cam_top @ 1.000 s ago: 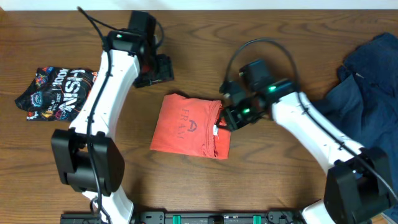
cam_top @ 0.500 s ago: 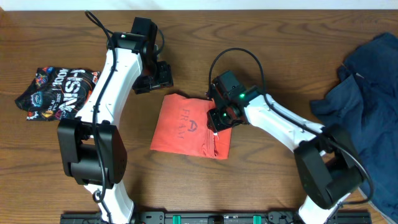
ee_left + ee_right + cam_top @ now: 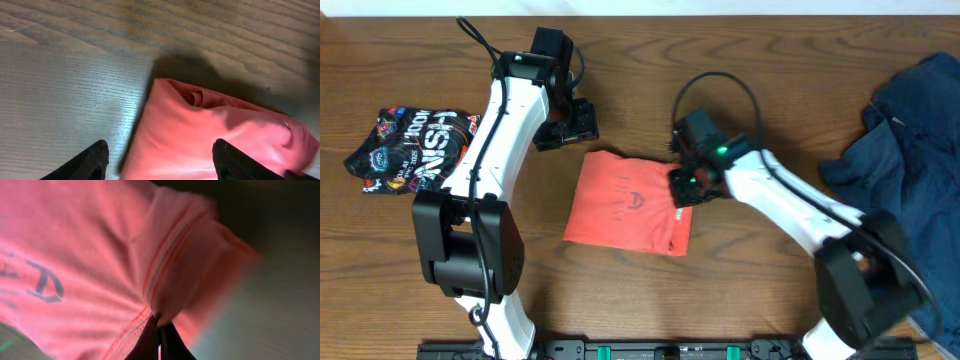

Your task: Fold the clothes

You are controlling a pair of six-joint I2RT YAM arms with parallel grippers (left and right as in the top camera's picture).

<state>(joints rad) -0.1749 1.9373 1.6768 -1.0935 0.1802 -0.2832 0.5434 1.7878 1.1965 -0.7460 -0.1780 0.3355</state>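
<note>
The coral-red T-shirt [image 3: 620, 205] lies folded into a rectangle at the table's middle, its navy print facing up. My right gripper [image 3: 682, 187] is at the shirt's right edge. In the right wrist view its fingers [image 3: 160, 330] are shut, pinching a fold of the T-shirt [image 3: 90, 255] by a stitched hem. My left gripper [image 3: 570, 125] hovers just beyond the shirt's far left corner. In the left wrist view its fingers [image 3: 160, 157] are open and empty over the shirt's corner [image 3: 215, 135]. The dark navy garment [image 3: 910, 150] lies crumpled at the far right.
A small black folded bundle [image 3: 410, 150] with white and orange lettering lies at the left. Bare wood shows around the shirt [image 3: 760, 270]. Both arm bases stand at the table's near edge.
My right gripper slid left over the shirt's right edge, then back right a little, and closed on the fabric. The shirt's print shifted slightly. The left arm settled near the far left corner and stayed.
</note>
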